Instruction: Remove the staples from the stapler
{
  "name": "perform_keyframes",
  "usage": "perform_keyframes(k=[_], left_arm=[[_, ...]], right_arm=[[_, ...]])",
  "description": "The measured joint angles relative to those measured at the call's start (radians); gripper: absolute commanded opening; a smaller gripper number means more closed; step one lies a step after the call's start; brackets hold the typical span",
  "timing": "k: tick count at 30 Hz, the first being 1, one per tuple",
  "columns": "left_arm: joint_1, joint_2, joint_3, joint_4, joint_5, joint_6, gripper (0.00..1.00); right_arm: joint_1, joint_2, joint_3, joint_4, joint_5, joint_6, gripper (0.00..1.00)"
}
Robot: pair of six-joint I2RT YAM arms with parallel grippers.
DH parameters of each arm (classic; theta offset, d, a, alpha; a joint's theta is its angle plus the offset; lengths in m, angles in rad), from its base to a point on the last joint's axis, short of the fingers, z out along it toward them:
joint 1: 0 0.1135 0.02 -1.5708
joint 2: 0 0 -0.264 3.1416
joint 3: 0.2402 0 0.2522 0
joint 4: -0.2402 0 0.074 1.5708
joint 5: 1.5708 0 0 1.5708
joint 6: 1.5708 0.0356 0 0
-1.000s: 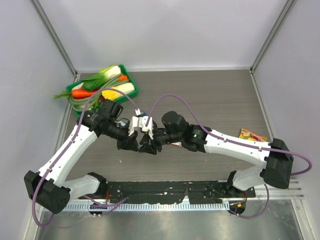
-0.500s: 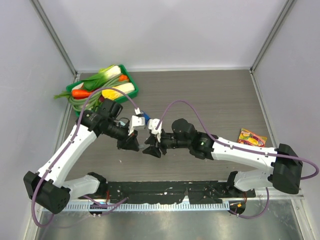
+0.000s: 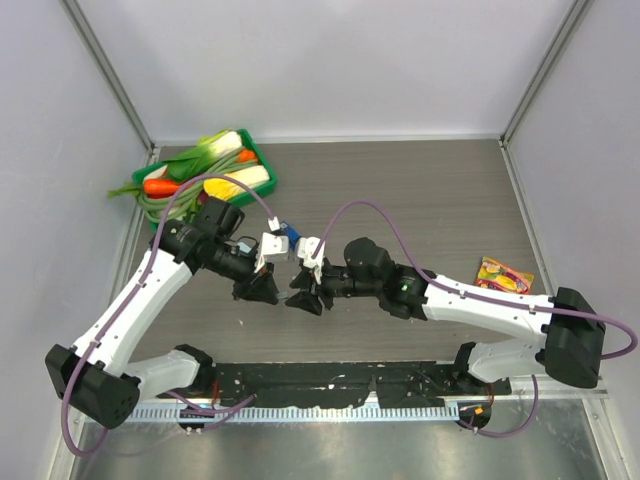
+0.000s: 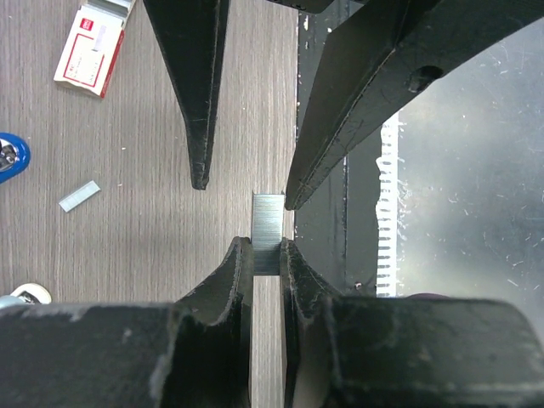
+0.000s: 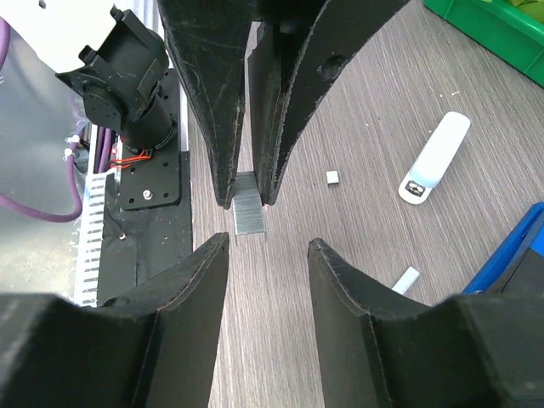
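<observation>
The staples (image 4: pixel 268 231) are a short silvery strip pinched upright between my left gripper's (image 4: pixel 268 248) fingertips, well above the wood table. In the right wrist view the strip (image 5: pixel 249 214) hangs from the left gripper (image 5: pixel 248 201). My right gripper (image 5: pixel 268 248) is open and empty, facing the strip tip to tip with a small gap. It also shows in the left wrist view (image 4: pixel 245 193). A white stapler (image 5: pixel 433 158) and a blue stapler (image 5: pixel 520 245) lie on the table. From above, the left gripper (image 3: pixel 263 288) and the right gripper (image 3: pixel 304 299) meet at table centre.
A loose staple piece (image 4: pixel 79 195) and a red and white packet (image 4: pixel 93 47) lie on the table. A green tray (image 3: pixel 262 170) of toy vegetables stands at the back left. A colourful packet (image 3: pixel 505 273) lies at the right. The black base rail (image 3: pixel 340 382) runs along the near edge.
My right arm has drawn back to the right, and its gripper has parted a little from the left one. My left gripper has stayed shut on the staples.
</observation>
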Motion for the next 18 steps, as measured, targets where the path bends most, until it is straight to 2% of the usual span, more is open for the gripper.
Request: perform_keyframes(k=[10, 14, 18], left_arm=[[-0.004, -0.004, 0.000, -0.014, 0.004, 0.017, 0.10], [-0.005, -0.004, 0.000, -0.015, 0.003, 0.018, 0.10], [-0.005, -0.004, 0.000, -0.015, 0.000, 0.021, 0.10]], right_arm=[[-0.003, 0.022, 0.031, 0.000, -0.029, -0.003, 0.44], [-0.003, 0.027, 0.034, 0.001, -0.037, -0.003, 0.38], [-0.003, 0.032, 0.035, 0.000, -0.047, -0.003, 0.28]])
